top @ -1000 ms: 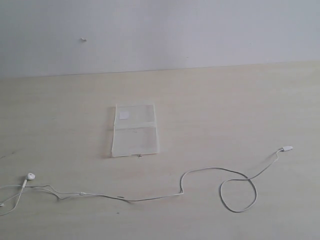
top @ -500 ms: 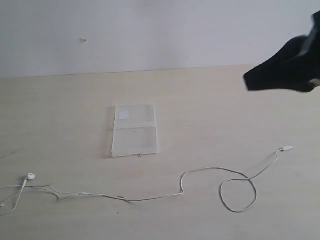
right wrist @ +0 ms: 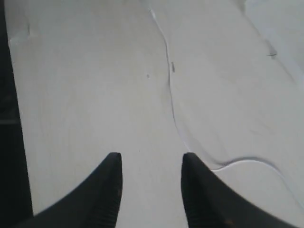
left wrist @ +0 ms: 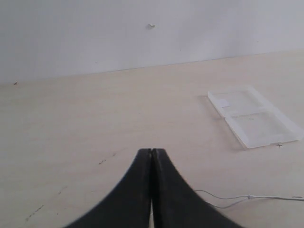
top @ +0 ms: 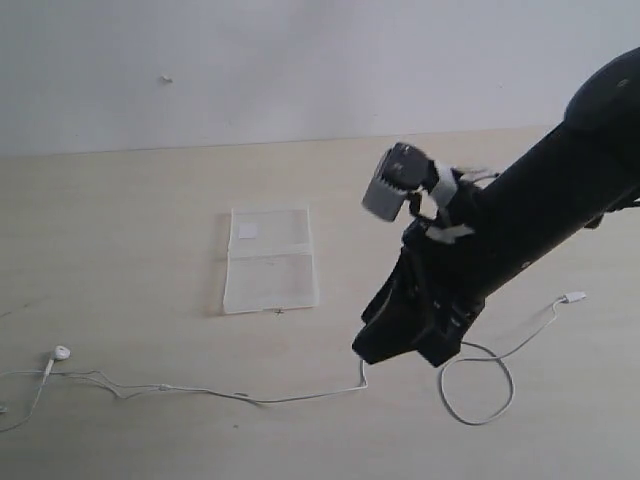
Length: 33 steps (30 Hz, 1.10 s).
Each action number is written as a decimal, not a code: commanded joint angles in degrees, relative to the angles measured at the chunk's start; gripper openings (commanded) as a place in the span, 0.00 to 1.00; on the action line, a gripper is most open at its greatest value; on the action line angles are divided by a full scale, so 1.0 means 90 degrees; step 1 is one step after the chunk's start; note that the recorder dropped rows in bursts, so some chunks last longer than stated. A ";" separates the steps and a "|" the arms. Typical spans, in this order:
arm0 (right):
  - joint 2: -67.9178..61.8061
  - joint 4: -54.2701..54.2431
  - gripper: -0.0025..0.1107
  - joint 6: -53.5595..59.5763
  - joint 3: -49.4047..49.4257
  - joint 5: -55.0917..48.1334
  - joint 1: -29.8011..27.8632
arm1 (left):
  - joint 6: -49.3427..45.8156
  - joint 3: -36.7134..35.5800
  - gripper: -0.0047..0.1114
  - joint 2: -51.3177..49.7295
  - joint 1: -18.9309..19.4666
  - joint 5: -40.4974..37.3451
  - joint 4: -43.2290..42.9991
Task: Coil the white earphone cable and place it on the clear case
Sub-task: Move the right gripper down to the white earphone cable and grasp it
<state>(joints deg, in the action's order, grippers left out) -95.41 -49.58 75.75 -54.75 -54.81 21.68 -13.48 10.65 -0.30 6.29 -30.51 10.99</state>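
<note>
2 transparent plastic case halves lie open, 1 stickered. Black right gripper hangs spread over thin white earphone cable; black left gripper pressed together.

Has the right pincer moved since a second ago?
Yes. Absent from the exterior view a second ago, the right pincer has swung in from the upper right and is over the white earphone cable, right of the clear case.
</note>
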 commanded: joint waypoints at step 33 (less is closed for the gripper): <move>-0.1503 0.0830 0.52 0.1085 -0.0036 0.2894 0.1364 | 0.0000 -0.0002 0.04 0.0033 0.0008 -0.0004 0.0064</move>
<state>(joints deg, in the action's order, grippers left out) -108.93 -43.84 85.74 -54.75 -28.93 33.90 -13.48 10.65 -0.30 6.29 -30.51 10.99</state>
